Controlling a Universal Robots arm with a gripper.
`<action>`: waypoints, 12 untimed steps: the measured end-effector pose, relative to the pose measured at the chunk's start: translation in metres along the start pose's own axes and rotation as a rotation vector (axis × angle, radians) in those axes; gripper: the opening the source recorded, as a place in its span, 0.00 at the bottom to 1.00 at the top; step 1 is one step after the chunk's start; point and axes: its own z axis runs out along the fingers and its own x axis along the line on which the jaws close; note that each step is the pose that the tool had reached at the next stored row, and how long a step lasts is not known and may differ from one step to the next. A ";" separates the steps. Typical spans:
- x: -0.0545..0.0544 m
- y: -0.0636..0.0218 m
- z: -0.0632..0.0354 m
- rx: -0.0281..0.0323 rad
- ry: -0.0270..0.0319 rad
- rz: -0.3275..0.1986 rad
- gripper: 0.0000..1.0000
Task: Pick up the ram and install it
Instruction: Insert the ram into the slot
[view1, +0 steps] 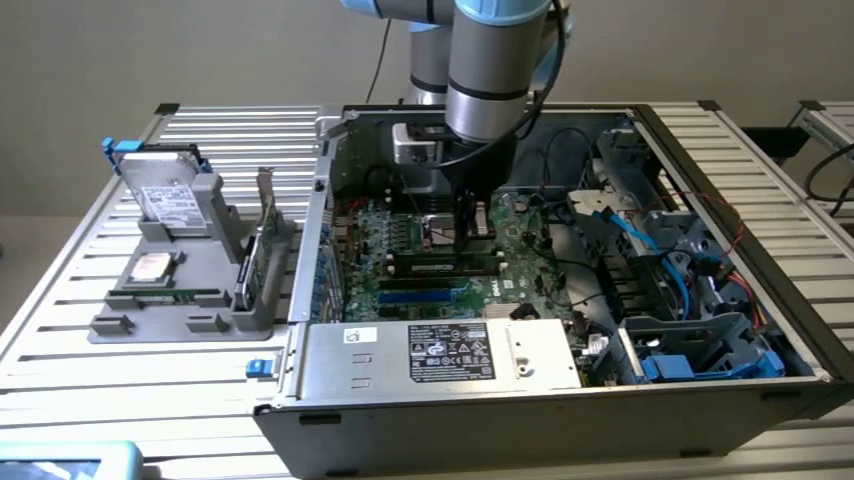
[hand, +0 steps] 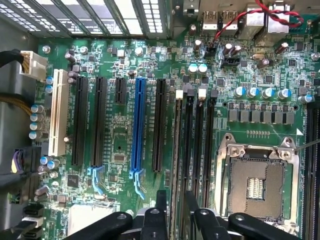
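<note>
**Open computer case (view1: 561, 425) on a slatted metal counter (view1: 80, 400), with the arm (view1: 487, 80) reaching down into it.**

- **Jaws:** They stand open. In the wrist view the two black fingers (hand: 161, 205) sit apart, with a gap on either side of the ram (hand: 176, 150).
- **Ram:** It is a slim strip seen edge-on in the wrist view, upright in a black slot between the fingers. In the exterior view it shows as a long green strip with dark chips, directly below the jaws. The tips of the jaws are hard to make out there against the dark board. Whether the slot's end latches are closed cannot be told.
- **Beside the jaws:** The green motherboard (hand: 120, 145) carries parallel black slots, one blue slot (hand: 138, 125) and a square, metal-framed processor socket (hand: 257, 182).
- **Nearer the exterior camera than the jaws:** A silver, labelled power supply (view1: 441, 352) hides the board's edge.
- **Well apart from the jaws, outside the case:** A grey moulded holder (view1: 200, 322) carries a silver hard drive (view1: 171, 200) and a taller green card (view1: 267, 240). Finer detail there is too small to tell.
</note>
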 end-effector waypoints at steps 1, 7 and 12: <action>0.000 -0.0010 -0.0019 0.0000 0.0001 0.000 0.28; 0.002 -0.0117 -0.0122 -0.0060 0.0001 -0.001 0.28; 0.002 -0.0149 -0.0139 -0.0111 -0.0003 -0.001 0.28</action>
